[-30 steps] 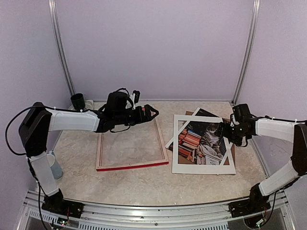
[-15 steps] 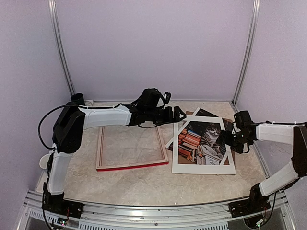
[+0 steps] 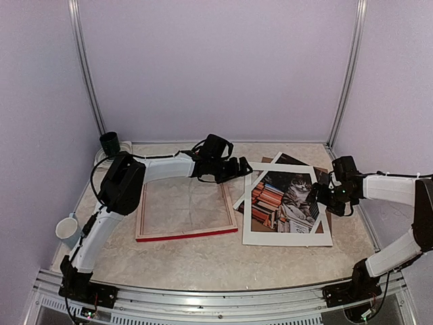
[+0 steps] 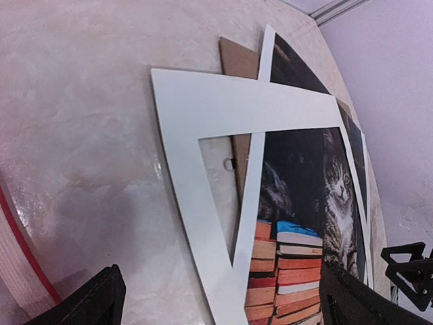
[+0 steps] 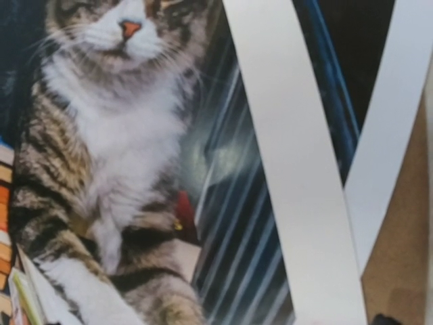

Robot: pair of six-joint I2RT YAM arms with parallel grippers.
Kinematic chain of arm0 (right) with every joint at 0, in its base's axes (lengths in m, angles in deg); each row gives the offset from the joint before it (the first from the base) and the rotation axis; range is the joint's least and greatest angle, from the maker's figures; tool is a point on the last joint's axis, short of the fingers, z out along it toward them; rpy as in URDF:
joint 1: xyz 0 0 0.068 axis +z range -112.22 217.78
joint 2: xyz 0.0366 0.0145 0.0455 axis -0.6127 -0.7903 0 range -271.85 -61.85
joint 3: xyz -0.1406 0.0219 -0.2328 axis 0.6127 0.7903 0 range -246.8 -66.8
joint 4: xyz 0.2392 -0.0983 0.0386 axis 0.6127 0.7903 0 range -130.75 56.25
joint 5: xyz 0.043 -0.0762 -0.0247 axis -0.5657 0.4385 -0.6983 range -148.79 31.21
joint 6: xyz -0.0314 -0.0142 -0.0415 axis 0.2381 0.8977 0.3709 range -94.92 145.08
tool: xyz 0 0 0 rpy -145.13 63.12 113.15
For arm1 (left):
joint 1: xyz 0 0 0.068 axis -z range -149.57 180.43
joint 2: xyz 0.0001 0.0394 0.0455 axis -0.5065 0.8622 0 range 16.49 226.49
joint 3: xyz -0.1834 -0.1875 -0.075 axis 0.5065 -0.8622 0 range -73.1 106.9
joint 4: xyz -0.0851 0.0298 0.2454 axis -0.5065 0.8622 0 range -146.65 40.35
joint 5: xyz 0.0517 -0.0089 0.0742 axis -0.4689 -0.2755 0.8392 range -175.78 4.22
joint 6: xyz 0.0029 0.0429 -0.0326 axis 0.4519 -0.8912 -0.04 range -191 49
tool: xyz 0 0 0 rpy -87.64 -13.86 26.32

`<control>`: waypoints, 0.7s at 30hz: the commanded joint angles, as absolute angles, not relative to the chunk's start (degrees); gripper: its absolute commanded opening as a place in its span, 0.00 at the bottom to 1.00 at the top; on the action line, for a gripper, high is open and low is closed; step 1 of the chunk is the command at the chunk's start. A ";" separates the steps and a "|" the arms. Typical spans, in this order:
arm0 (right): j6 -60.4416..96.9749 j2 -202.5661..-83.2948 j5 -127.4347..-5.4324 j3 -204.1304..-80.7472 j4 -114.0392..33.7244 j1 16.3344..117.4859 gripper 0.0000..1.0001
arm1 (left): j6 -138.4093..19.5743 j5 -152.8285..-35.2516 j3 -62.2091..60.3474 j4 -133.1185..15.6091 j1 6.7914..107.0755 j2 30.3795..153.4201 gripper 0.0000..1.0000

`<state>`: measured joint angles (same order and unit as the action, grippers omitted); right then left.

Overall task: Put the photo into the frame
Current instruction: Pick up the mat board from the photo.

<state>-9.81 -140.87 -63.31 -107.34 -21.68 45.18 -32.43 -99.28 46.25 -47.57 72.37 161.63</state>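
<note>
The photo [image 3: 284, 198], a tabby cat among stacked books, lies at the right under a skewed white mat board [image 3: 287, 237] and on a brown backing board [image 3: 270, 161]. The frame [image 3: 187, 233] lies flat at centre-left, with its red edge nearest. My left gripper [image 3: 245, 165] is open and hovers by the mat's far-left corner. In the left wrist view the mat [image 4: 196, 101] and the photo [image 4: 304, 203] fill the space between its fingers [image 4: 101, 298]. My right gripper [image 3: 318, 193] is open, low over the photo's right side. The right wrist view shows the cat [image 5: 115, 135] close up.
A white cup [image 3: 66, 229] stands at the near left by the left arm. A black cup [image 3: 109, 142] sits in the far-left corner. Purple walls close in the table on three sides. A strip of the mat [image 5: 291, 156] and the brown board [image 5: 399, 257] cross the right wrist view.
My left arm has swung right, from above the frame to the mat's far-left corner. The right gripper has shifted slightly over the photo's right edge. Both stay open.
</note>
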 commanded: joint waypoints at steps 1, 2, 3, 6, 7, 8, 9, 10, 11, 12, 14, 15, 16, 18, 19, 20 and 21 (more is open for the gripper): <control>-8.62 -141.49 -62.34 -109.15 -21.71 44.55 0.99 | -30.77 -100.43 48.50 -47.14 72.68 163.89 0.99; -8.25 -142.01 -62.08 -109.86 -21.76 44.55 0.99 | -30.75 -100.49 48.95 -47.25 72.85 164.15 0.99; -7.94 -142.59 -62.09 -110.86 -21.91 44.47 0.99 | -30.82 -100.58 49.48 -47.26 73.02 164.63 0.99; -7.26 -144.33 -63.18 -113.34 -22.67 44.22 0.99 | -30.90 -101.05 50.50 -47.38 73.59 166.01 0.99; -6.88 -145.08 -63.72 -114.05 -23.32 44.18 0.99 | -30.92 -101.05 50.71 -47.47 73.78 166.26 0.99; -6.63 -145.76 -64.08 -114.73 -23.76 44.04 0.99 | -30.98 -101.07 51.12 -47.34 73.99 166.62 0.99; -6.48 -146.61 -64.41 -115.57 -23.80 43.91 0.99 | -31.00 -101.07 51.54 -47.04 74.17 166.79 0.99; -6.29 -147.45 -64.60 -116.39 -23.79 43.79 0.99 | -31.01 -101.07 51.85 -46.76 74.28 167.06 0.99; -6.10 -148.31 -64.57 -117.11 -23.59 43.64 0.99 | -31.02 -100.92 51.83 -46.72 74.37 167.25 0.99; -6.12 -148.94 -64.34 -117.79 -23.39 43.53 0.99 | -30.93 -100.57 51.80 -46.49 74.45 167.31 0.99; -5.96 -149.71 -64.03 -118.25 -23.38 43.33 0.99 | -30.59 -100.42 51.52 -46.53 74.54 167.31 0.99; -5.87 -149.86 -64.06 -118.25 -23.35 43.20 0.99 | -30.54 -100.67 51.45 -46.74 74.60 167.39 0.99; -5.74 -149.97 -63.92 -118.23 -23.21 43.09 0.99 | -30.38 -100.98 51.51 -46.84 74.70 167.44 0.99; -5.52 -150.09 -63.83 -117.78 -23.54 42.86 0.99 | -29.92 -101.64 51.57 -47.15 74.94 167.64 0.99; -5.42 -150.21 -63.95 -117.54 -23.67 42.80 0.99 | -29.73 -101.68 51.68 -47.08 75.10 167.86 0.99; -5.23 -150.49 -64.25 -117.38 -23.95 42.65 0.99 | -29.69 -101.62 51.70 -47.01 75.27 168.05 0.99; -5.12 -150.90 -64.47 -117.30 -24.12 42.62 0.99 | -29.57 -101.60 51.70 -46.87 75.46 168.09 0.99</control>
<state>-6.21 -149.88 -64.01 -117.04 -23.28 43.59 -30.38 -100.63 50.53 -47.66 74.68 165.50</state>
